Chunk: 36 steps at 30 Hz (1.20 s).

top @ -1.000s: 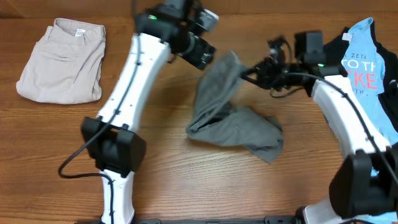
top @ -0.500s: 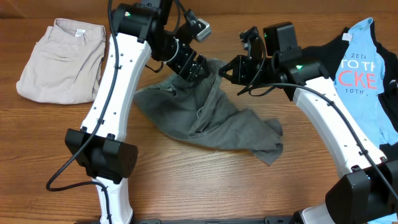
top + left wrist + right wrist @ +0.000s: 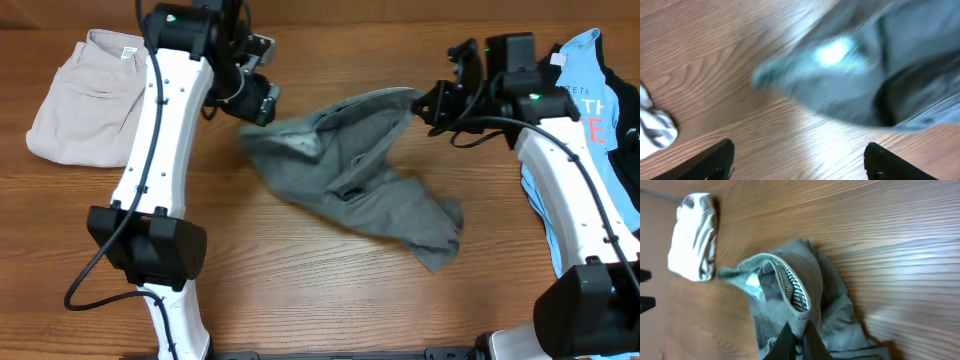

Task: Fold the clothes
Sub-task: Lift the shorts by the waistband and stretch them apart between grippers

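Note:
The dark grey shorts (image 3: 350, 180) lie spread across the middle of the table, and their waistband corner is lifted at the right. My right gripper (image 3: 430, 105) is shut on that waistband; in the right wrist view the fingers (image 3: 799, 332) pinch the edge with its pale checked lining (image 3: 790, 287). My left gripper (image 3: 258, 100) hovers at the shorts' left end. In the left wrist view its fingers (image 3: 800, 160) are wide apart over bare wood, with the blurred shorts (image 3: 850, 75) just beyond them.
Folded beige shorts (image 3: 95, 95) lie at the back left and also show in the right wrist view (image 3: 692, 235). A light blue lettered T-shirt (image 3: 590, 110) over a black garment (image 3: 535, 62) lies at the right edge.
My left gripper has swung left. My right gripper has pulled the waistband to the right. The shorts have dropped and spread wider on the table.

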Each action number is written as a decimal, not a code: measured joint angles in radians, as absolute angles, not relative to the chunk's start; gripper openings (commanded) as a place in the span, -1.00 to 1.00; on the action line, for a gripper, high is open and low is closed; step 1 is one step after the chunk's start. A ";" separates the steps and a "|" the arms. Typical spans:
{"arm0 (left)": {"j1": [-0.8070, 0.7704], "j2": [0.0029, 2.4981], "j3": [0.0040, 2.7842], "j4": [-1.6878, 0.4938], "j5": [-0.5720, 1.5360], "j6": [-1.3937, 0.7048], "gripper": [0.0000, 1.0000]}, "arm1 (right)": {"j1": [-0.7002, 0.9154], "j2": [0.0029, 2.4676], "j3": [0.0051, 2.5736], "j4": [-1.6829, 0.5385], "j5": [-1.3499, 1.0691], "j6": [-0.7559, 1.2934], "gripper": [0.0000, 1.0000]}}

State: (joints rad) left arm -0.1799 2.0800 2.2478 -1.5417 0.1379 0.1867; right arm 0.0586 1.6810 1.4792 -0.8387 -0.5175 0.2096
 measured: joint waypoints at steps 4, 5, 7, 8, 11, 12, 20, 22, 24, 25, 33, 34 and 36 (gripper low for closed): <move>-0.168 2.079 2.127 -1.521 0.115 0.233 0.71 | 0.031 1.683 1.479 -0.862 -0.516 0.159 -0.92; -0.168 2.079 2.087 -1.499 0.113 0.242 0.70 | 0.031 1.685 1.479 -0.868 -0.516 0.148 -0.92; -0.167 2.079 2.009 -1.443 0.110 0.253 0.70 | 0.031 1.689 1.479 -0.878 -0.516 0.128 -0.92; -0.161 2.080 1.958 -1.402 0.110 0.263 0.70 | 0.031 1.692 1.479 -0.880 -0.516 0.116 -0.92; -0.144 2.079 1.880 -1.265 0.118 0.266 0.71 | 0.031 1.695 1.479 -0.882 -0.516 0.101 -0.92; -0.139 2.079 1.860 -1.216 0.119 0.266 0.72 | 0.032 1.695 1.479 -0.883 -0.516 0.098 -0.92; -0.117 2.079 1.634 -0.810 0.115 0.260 0.79 | 0.032 1.695 1.479 -0.883 -0.516 0.085 -0.92; -0.117 2.079 1.577 -0.708 0.127 0.258 0.80 | 0.031 1.695 1.479 -0.882 -0.516 0.084 -0.92; -0.117 2.079 1.541 -0.631 0.150 0.258 0.80 | 0.032 1.695 1.479 -0.883 -0.516 0.083 -0.92; -0.117 2.079 1.521 -0.590 0.165 0.258 0.81 | 0.031 1.695 1.479 -0.883 -0.516 0.083 -0.92; -0.117 2.079 1.398 -0.302 0.312 0.252 -0.41 | 0.032 1.695 1.479 -0.883 -0.516 0.081 -0.92; -0.117 2.079 1.394 -0.288 0.329 0.246 -0.92 | 0.031 1.695 1.479 -0.883 -0.516 0.081 -0.92; -0.117 2.079 1.391 -0.263 0.358 0.230 -0.92 | 0.031 1.695 1.479 -0.882 -0.516 0.081 -0.92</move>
State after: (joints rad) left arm -0.1169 2.0792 1.3911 -0.2634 0.3580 0.2298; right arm 0.0315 1.6955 1.4792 -0.8822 -0.5159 0.0814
